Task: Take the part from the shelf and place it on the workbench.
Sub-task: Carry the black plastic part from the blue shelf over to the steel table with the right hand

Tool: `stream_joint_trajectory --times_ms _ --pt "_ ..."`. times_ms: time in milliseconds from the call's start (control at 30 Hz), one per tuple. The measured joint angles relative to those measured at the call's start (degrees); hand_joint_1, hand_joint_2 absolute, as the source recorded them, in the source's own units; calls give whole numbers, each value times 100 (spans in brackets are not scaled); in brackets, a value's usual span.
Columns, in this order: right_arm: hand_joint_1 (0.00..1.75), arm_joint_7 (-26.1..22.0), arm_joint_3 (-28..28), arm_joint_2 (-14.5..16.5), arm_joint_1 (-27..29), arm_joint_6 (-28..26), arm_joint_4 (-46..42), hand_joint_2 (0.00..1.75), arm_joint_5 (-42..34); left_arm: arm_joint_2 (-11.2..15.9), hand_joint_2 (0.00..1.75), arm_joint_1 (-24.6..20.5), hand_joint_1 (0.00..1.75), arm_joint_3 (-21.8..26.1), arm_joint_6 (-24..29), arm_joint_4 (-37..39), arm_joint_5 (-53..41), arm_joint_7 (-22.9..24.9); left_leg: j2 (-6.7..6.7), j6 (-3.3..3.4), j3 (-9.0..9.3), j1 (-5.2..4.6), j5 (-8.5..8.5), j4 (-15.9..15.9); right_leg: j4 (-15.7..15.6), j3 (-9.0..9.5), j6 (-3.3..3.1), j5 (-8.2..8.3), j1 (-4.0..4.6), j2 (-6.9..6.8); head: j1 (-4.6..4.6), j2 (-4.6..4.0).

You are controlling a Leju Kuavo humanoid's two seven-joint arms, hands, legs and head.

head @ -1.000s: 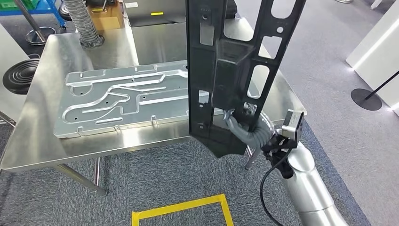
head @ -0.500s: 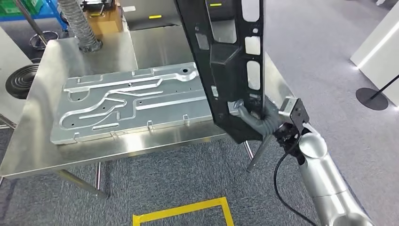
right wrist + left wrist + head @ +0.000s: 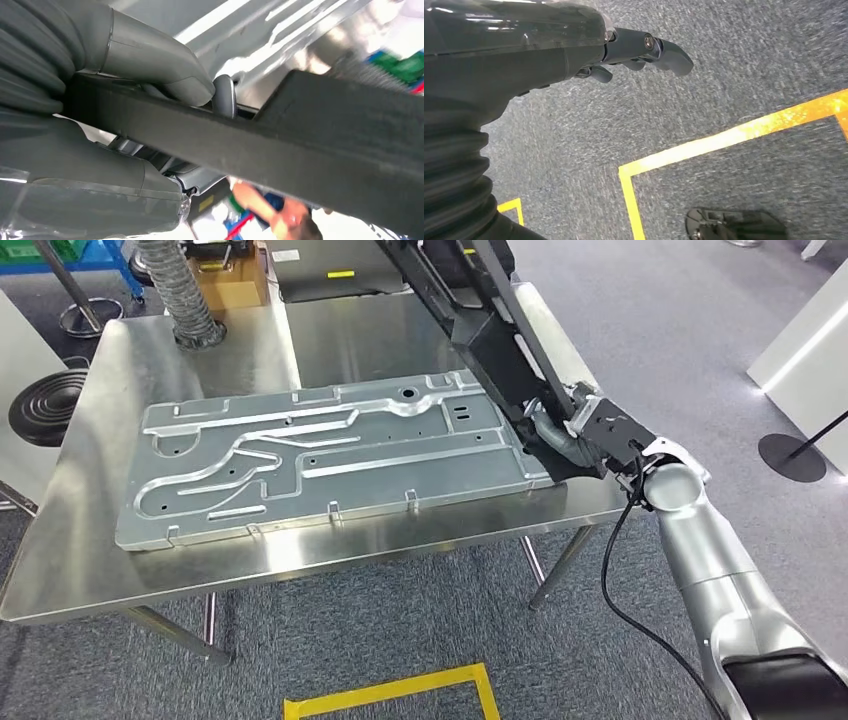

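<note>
Fingers [image 3: 165, 75] of the right hand [image 3: 560, 435] clamp the long black perforated plastic part [image 3: 490, 330], tilted over the steel table's [image 3: 90, 540] right edge beside the embossed silver metal panel [image 3: 320, 455]; its top is cut off. Grey carpet [image 3: 650, 330] lies open rightward. Left hand [image 3: 639, 50] hangs, fingers loosely apart, holding nothing.
</note>
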Motion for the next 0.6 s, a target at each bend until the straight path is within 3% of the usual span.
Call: stream_joint_trajectory --times_ms 67,100,133,167,233,300,367,467,533,600 --pt "175 -130 102 -27 -244 -223 326 175 426 -1 175 -11 0 1 -3 0 2 2 -1 34 18 -1 -21 -3 780 -421 41 -301 -13 -2 0 0" --pt "175 -171 171 -34 -351 -358 494 175 652 -1 175 -12 0 1 -3 0 4 4 -1 40 30 -1 -33 -2 1125 -636 55 -384 -19 -3 0 0" --pt "175 -191 251 -39 -448 -518 655 175 904 -1 175 -11 0 2 -2 0 7 5 -3 44 47 -2 -49 -2 1285 -767 61 -355 -25 -3 0 0" --pt "175 -180 348 -47 -549 -731 812 175 1205 0 175 -12 0 2 -2 0 9 7 -7 41 72 -2 -67 -1 1211 -786 57 -209 -29 -4 0 0" --pt "175 -78 576 -64 -767 -1270 1099 175 1869 0 175 -14 0 2 -2 0 10 8 -19 21 133 -2 -111 -2 469 -524 18 294 -27 -5 0 0" --pt "175 69 799 -74 -984 -1780 1377 175 2398 -1 175 -22 0 2 -4 0 6 9 -29 -22 162 -18 -148 -3 -219 -237 -38 575 12 -7 0 0" --pt "175 201 984 -75 -1151 -2154 1659 175 2780 -3 175 -26 0 1 -5 0 -6 13 -33 -76 165 -27 -163 -19 -392 -162 -84 558 50 -5 -1 0" --pt "175 434 1207 -78 -1281 -2597 2031 175 3335 -8 175 -34 0 -9 -5 0 -38 22 -14 -169 155 -31 -251 66 -480 -85 -168 547 20 -10 -1 1" --pt "175 629 1351 -76 -1349 -2892 2260 175 3703 -8 175 -45 0 -26 -5 0 -55 33 4 -204 -90 -32 -507 585 -529 -23 -220 540 -1 -20 -2 0" --pt "175 832 1497 -66 -1421 -3131 2503 175 4043 -7 175 -48 0 -39 -4 0 -61 48 5 -216 -514 -31 -778 1349 -524 6 -251 510 7 -20 -3 0"
